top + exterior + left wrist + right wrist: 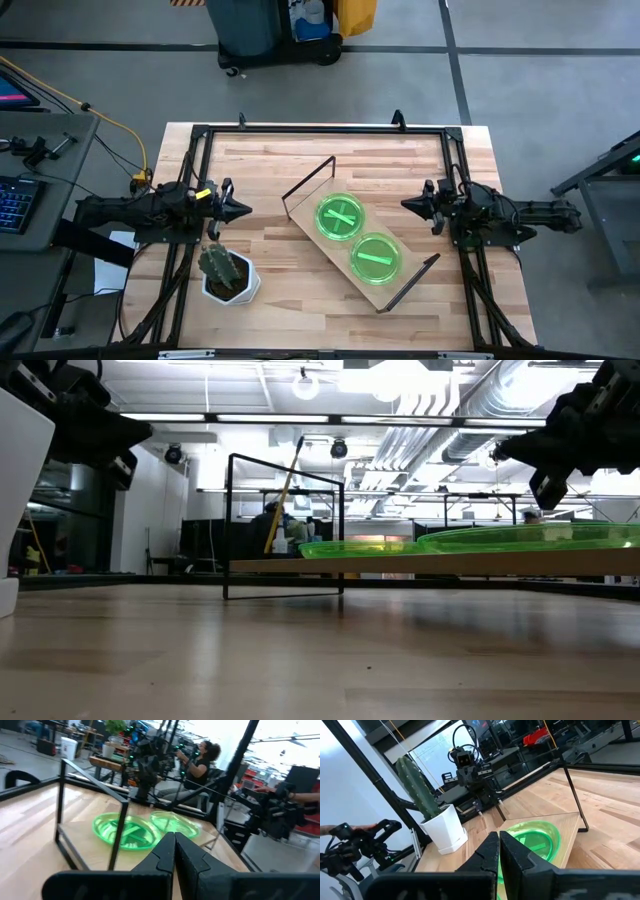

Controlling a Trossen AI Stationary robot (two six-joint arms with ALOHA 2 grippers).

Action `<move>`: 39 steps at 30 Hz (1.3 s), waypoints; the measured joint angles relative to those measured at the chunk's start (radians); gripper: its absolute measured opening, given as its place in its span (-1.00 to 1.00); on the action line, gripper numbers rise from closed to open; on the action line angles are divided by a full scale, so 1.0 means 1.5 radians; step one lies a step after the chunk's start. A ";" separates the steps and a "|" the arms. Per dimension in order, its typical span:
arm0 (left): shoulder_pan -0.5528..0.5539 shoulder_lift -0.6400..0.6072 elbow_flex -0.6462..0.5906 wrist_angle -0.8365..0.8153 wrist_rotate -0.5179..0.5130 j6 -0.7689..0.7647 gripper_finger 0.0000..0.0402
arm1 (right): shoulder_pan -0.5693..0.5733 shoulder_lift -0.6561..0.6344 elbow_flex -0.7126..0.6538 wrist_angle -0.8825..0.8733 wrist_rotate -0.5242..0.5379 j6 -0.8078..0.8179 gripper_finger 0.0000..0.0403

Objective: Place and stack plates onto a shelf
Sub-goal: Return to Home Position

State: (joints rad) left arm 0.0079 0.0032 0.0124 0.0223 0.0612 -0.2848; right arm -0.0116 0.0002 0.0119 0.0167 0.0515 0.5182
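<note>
Two green plates [341,217] [376,257] lie side by side on the shelf [310,236], a light-wood board set slantwise on the table with black wire frames at both short ends. Whether other plates lie stacked beneath them I cannot tell. In the low view the plates [345,547] [520,537] rest on the raised board. My left gripper [245,210] hangs shut above the table, left of the shelf. My right gripper [406,203] hangs shut to the shelf's right. The left wrist view shows both plates [125,831] [172,824] beyond the shut fingers [172,847].
A cactus in a white pot [228,272] stands near the table's near-left part, just below my left gripper. A black frame [320,128] runs round the table's edges. People sit at workbenches in the room beyond.
</note>
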 joint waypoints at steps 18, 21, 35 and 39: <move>-0.040 0.002 0.000 0.001 0.001 0.000 -1.00 | 0.000 0.004 0.000 0.000 0.000 0.000 -1.00; -0.040 0.002 0.000 0.001 0.001 0.000 -1.00 | 0.000 0.004 0.000 0.000 0.000 -0.001 -1.00; -0.040 0.002 0.000 0.001 0.003 0.000 -1.00 | 0.000 0.004 0.000 0.000 0.000 -0.001 -1.00; -0.040 0.002 0.000 0.001 0.003 0.000 -1.00 | 0.000 0.004 0.000 0.000 0.000 0.000 -1.00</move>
State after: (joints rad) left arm -0.0525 0.0063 0.0124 0.0231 0.0650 -0.2844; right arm -0.0114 0.0067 0.0120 0.0166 0.0517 0.5188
